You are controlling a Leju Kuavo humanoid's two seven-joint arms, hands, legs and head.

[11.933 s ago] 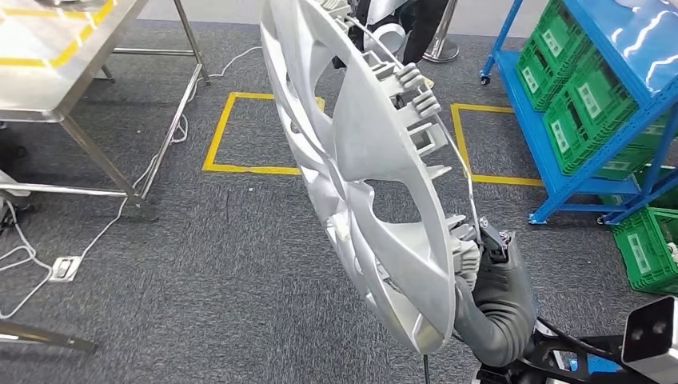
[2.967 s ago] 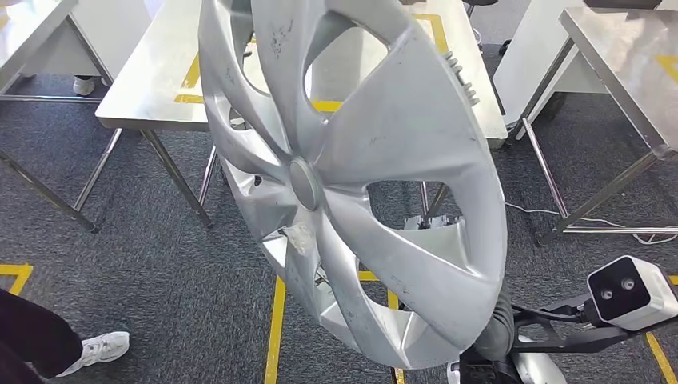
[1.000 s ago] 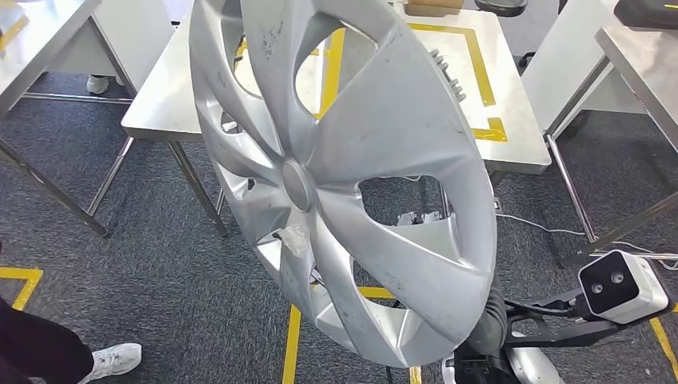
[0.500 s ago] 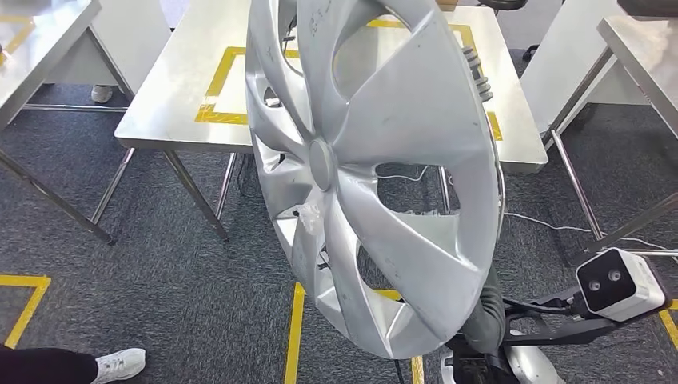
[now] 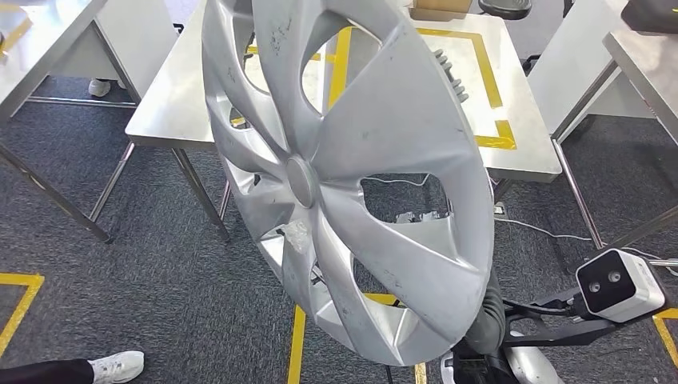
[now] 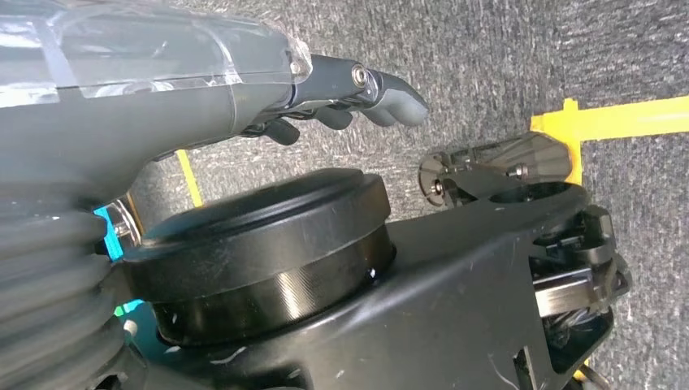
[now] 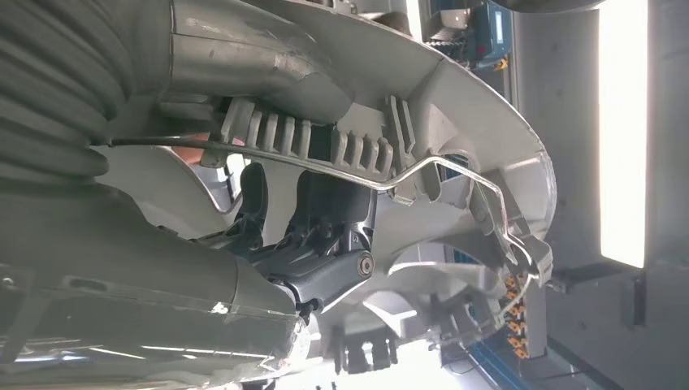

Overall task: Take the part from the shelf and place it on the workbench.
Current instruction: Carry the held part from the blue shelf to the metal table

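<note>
Your right hand (image 7: 325,268) is still gripping the silver plastic wheel cover (image 5: 344,176) by its rim while your left hand (image 6: 325,89) is hanging empty, fingers loosely apart. The steel worktop (image 5: 528,152) is shifting back toward centre ahead, so you are still lining up the approach.

Head looks down; wrist cameras sit close behind hands.

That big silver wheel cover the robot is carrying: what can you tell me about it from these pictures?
The wheel cover is a round silver disc, plastic by its look, with broad curved spokes, large openings between them and a small round hub. Its face is scuffed and scratched. It is held tilted on edge in front of the steel workbench, not yet on it. On the back are ribbed clips and a wire ring. The right hand grips its rim from behind.
</note>
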